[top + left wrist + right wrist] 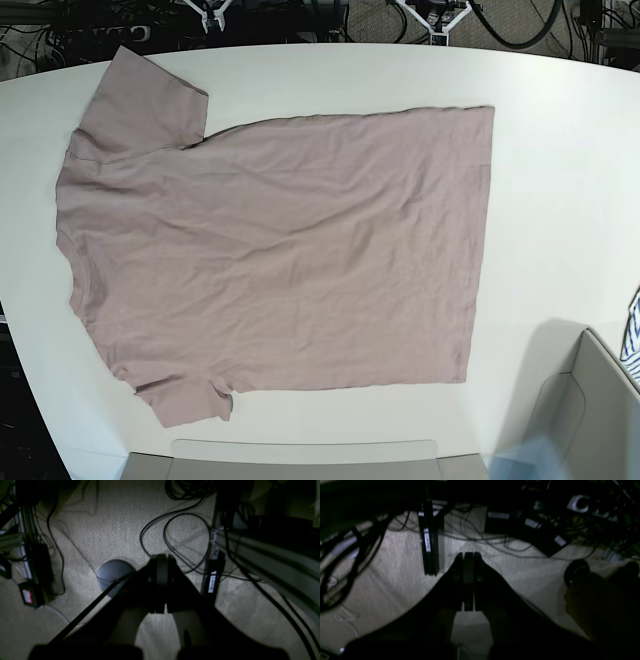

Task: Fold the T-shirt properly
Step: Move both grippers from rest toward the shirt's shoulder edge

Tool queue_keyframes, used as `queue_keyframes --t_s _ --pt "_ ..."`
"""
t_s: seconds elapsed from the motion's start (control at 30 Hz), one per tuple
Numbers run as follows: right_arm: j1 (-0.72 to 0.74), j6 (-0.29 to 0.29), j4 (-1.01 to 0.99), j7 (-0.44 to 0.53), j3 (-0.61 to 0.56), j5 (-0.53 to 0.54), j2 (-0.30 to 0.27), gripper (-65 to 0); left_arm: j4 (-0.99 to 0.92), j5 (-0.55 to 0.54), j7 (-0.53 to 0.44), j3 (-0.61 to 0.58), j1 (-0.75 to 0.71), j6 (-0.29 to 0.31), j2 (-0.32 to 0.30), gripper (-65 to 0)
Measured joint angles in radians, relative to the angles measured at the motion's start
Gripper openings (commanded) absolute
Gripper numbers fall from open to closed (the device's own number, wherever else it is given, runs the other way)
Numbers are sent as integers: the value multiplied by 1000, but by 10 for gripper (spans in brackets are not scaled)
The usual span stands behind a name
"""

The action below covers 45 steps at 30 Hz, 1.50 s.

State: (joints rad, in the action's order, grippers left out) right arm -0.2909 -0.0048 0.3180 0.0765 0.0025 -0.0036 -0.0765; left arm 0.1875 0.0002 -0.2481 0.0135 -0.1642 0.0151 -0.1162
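The dusty-pink T-shirt lies spread flat on the white table, neck side to the left and hem to the right. One sleeve points to the far left corner, the other to the near left. Both grippers just show at the top edge of the base view. In the left wrist view my left gripper is shut with nothing in it, hanging over beige carpet off the table. My right gripper is likewise shut and empty above the carpet. The T-shirt appears in neither wrist view.
A grey tray sits at the table's near edge and a grey bin at the near right, with a striped cloth above it. Below the arms are black cables, a frame leg and a grey round object.
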Motion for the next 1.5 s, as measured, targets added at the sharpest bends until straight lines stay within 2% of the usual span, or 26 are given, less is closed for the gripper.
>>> queue_keyframes --t_s 0.2,0.5,0.7,0.83,0.97,1.07,1.17,1.3,1.5 --pt "-89 2 120 -5 -3 1 -6 -649 173 0 14 0 -119 1 14 -649" --pt "-348 -1 414 -14 -5 1 -74 -649 524 0 203 0 -335 0 5 -649" --pt "-533 -3 661 -14 -6 0 -117 -649 768 -3 315 0 -486 0 -32 -649" --pt "-668 -3 832 -8 -5 4 -154 -649 928 0 351 0 -610 2 -68 -649" --pt "-791 11 970 -19 -10 144 -209 -649 1080 -1 348 16 -725 8 -91 -649" --pt "-848 -5 1089 -26 2 261 -269 -649 1207 -1 360 73 -787 1 -88 -649" --pt "-891 -18 1233 -2 12 334 -319 -649 1338 0 349 135 -830 4 -89 -649" --pt "-937 -7 1390 -27 6 351 -319 -649 1474 -1 353 199 -850 1 -89 -649" --pt "-939 -5 1563 -18 35 349 -314 -649 1614 0 354 220 -863 8 -88 -649"
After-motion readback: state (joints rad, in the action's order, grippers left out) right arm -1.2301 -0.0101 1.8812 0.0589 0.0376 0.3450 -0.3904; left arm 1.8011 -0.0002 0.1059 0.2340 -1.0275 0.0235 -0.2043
